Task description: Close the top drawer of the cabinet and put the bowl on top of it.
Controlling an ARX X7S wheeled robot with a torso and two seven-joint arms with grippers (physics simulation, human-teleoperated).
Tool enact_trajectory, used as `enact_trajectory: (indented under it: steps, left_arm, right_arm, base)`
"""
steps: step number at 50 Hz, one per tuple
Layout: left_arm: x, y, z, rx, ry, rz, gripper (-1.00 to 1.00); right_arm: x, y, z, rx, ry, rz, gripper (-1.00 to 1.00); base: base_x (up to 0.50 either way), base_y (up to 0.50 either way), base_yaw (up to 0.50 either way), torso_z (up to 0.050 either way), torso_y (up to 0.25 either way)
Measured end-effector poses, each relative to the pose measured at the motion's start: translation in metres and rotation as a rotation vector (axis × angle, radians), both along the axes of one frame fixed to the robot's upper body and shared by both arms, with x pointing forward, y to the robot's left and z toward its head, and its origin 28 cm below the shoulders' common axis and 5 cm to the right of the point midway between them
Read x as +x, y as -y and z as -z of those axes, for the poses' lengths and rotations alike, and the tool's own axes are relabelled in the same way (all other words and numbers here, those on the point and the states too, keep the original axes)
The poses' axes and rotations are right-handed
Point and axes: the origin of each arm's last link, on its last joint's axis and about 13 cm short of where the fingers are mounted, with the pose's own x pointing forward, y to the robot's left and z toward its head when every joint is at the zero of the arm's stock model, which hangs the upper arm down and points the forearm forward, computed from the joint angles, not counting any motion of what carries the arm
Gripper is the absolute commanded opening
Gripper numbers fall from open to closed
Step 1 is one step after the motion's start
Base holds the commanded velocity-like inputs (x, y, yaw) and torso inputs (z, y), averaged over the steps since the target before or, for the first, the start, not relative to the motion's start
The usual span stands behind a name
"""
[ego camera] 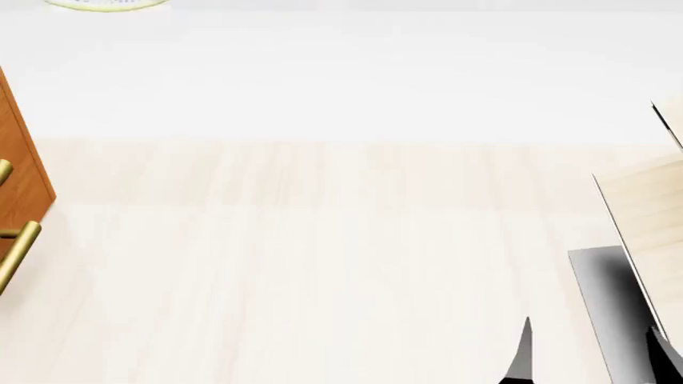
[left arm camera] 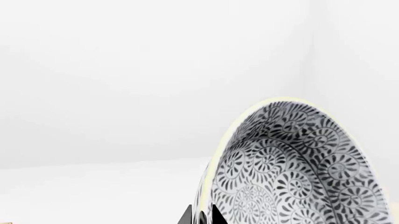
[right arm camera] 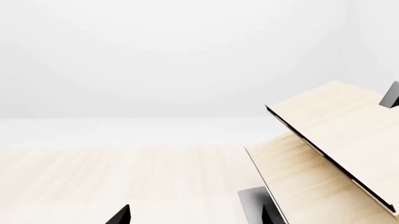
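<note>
In the left wrist view the bowl point(left arm camera: 299, 168), deep with a grey-and-white floral pattern and a pale rim, hangs tilted on edge against the white background. My left gripper point(left arm camera: 201, 217) is shut on its rim, one black fingertip on each side. In the head view only a sliver of the bowl's rim point(ego camera: 107, 4) shows at the top edge. The orange-brown cabinet point(ego camera: 24, 164) is cut off at the left edge, with two brass handles point(ego camera: 18, 250) showing; I cannot tell how the top drawer stands. My right gripper point(ego camera: 590, 360) point(right arm camera: 194, 215) is open and holds nothing, low over the table.
A pale wood rack point(ego camera: 645, 212) point(right arm camera: 337, 140) on a dark grey base point(ego camera: 603, 300) stands at the right, close beside my right gripper. The light wooden table point(ego camera: 320, 264) stretches between the cabinet and the rack, with a white floor behind.
</note>
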Motion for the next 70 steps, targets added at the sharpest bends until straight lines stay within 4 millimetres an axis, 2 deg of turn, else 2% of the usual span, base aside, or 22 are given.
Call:
enact_trajectory:
  steps: [26, 45, 70]
  left_arm:
    - [-0.016, -0.039, -0.049, -0.164, 0.089, -0.202, -1.00]
    - [-0.018, -0.075, -0.082, -0.423, 0.101, -0.380, -1.00]
    - [-0.008, -0.116, -0.089, -0.650, 0.031, -0.585, -1.00]
  right_arm:
    - [-0.001, 0.001, 0.004, 0.002, -0.011, -0.001, 1.00]
    - [-0.001, 0.000, 0.004, -0.024, -0.005, 0.001, 1.00]
    - [0.003, 0.000, 0.010, -0.023, -0.018, 0.002, 1.00]
  base:
    - [0.00, 0.00, 0.00, 0.000, 0.000]
    - [0.00, 0.00, 0.00, 0.000, 0.000]
    - [0.00, 0.00, 0.00, 0.000, 0.000]
